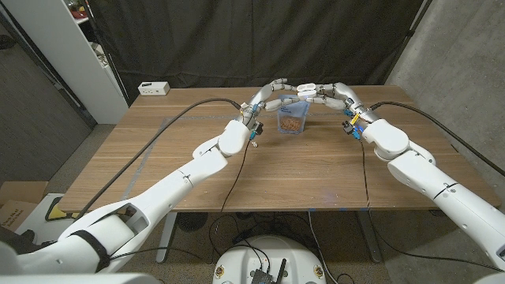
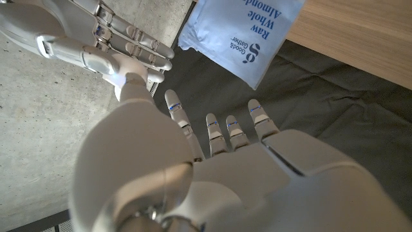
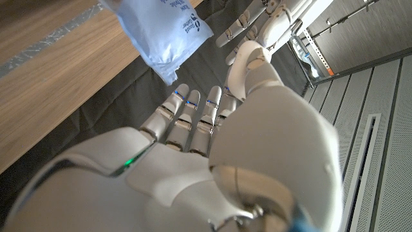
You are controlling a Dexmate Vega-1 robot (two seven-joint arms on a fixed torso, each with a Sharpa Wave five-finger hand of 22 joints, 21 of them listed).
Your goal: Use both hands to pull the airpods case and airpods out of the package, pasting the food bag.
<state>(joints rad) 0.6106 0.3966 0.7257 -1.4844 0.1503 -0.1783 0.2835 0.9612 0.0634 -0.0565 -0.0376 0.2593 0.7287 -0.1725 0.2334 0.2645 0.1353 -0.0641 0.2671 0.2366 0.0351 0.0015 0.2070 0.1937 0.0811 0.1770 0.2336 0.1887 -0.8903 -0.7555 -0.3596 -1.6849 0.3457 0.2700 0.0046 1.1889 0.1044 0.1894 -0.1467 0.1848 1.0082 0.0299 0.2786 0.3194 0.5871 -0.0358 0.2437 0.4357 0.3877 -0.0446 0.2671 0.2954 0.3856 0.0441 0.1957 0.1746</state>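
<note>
Head view, upper middle of frame: food bag (image 1: 292,116) stands upright on the wooden table (image 1: 260,177), toward its far edge. Pale blue pouch with a clear window showing brown contents. The left wrist view shows the pouch (image 2: 241,35) with the print "Raw Whole Almonds" and "Goods Gather"; the right wrist view shows its sealed end (image 3: 164,35).

Left hand (image 1: 264,99) raised just left of the bag's top, fingers reaching right over it. Right hand (image 1: 335,93) raised just right of the bag's top, fingers reaching left. The fingertips of the two hands meet or nearly meet above the bag, forming an arch; cannot tell if they touch each other or the bag's top edge.

Left wrist view: own fingers (image 2: 219,129) straight and slightly spread, nothing between them; the other hand (image 2: 106,38) shows opposite, fingers extended. Right wrist view: own fingers (image 3: 190,116) straight, side by side, holding a small open white case; the other hand's fingers (image 3: 257,22) show beyond.

Surroundings: small white box (image 1: 155,88) at the table's far left corner, well apart from the bag. Black cables (image 1: 170,126) run along both arms across the table. Black curtain (image 1: 260,39) behind the table; white shelf unit (image 1: 75,47) at upper left of frame; cardboard box (image 1: 20,207) on the floor at lower left.
</note>
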